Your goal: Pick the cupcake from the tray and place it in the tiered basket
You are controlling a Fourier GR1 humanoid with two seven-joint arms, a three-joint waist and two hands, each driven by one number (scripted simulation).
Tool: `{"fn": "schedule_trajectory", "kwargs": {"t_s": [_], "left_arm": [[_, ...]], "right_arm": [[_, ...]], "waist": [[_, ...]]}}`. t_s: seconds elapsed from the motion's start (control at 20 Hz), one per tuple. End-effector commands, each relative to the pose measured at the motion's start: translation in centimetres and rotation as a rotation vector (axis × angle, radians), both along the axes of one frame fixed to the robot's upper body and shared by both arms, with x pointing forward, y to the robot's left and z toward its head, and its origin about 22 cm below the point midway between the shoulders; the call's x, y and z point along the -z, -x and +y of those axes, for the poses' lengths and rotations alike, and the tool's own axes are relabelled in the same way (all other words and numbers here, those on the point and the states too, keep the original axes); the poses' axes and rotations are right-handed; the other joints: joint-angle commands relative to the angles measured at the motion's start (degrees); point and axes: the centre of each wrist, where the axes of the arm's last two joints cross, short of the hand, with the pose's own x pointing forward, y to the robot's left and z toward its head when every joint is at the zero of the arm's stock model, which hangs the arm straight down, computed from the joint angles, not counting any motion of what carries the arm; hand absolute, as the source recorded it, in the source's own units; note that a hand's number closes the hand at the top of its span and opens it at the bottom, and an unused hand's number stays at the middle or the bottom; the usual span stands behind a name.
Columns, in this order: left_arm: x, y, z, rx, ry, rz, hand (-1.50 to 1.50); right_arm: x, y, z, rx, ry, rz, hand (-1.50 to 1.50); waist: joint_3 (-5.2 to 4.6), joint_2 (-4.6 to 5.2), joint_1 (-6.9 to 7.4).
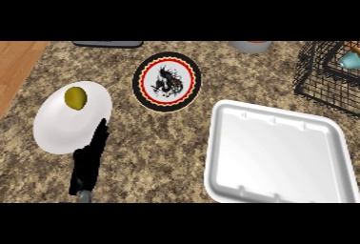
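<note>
While my left hand (90, 159) rests near left, fingers straight and holding nothing, tips overlapping the white plate (53, 128) at its near rim, I note the cupcake (349, 58) (teal wrapper, partly cropped) inside the wire basket (316, 86), far right. Near right lies the white tray (281, 186).

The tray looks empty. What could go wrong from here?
The left hand overlaps the rim of the white plate; moving it could nudge the plate and roll the yellow-green fruit. In the wire basket, the teal item is cut off by the view's edge, so whether it sits securely cannot be told.
</note>
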Motion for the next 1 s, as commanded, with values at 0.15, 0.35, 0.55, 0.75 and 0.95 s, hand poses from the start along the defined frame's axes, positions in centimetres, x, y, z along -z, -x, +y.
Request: {"fn": "schedule_trajectory", "kwargs": {"t_s": [0.15, 0.35, 0.55, 0.75, 0.95], "left_arm": [[-0.5, -0.5, 0.2, -0.022, 0.007, -0.006, 0.00], [0.6, 1.0, 0.5, -0.017, 0.009, 0.013, 0.00], [0.6, 1.0, 0.7, -0.024, 0.004, 0.022, 0.00], [0.2, 0.7, 0.5, -0.061, 0.015, 0.003, 0.00], [0.2, 1.3, 1.7, -0.061, 0.018, 0.010, 0.00]], "right_arm": [[-3.1, 2.3, -2.9, 0.257, -0.095, -0.211, -1.50], [-4.9, 8.2, -8.1, 0.418, -0.075, -0.216, -1.50], [-4.9, 12.1, -10.8, 0.473, -0.135, -0.194, -1.50], [-5.5, 17.0, -13.4, 0.487, -0.147, -0.212, -1.50], [-5.6, 21.0, -14.9, 0.438, -0.139, -0.173, -1.50]], "waist": [[-0.03, -0.07, -0.34], [0.06, 0.07, -0.95], [0.08, -0.29, -1.69], [0.31, -0.23, -2.73], [0.45, -0.52, -3.59]]}}
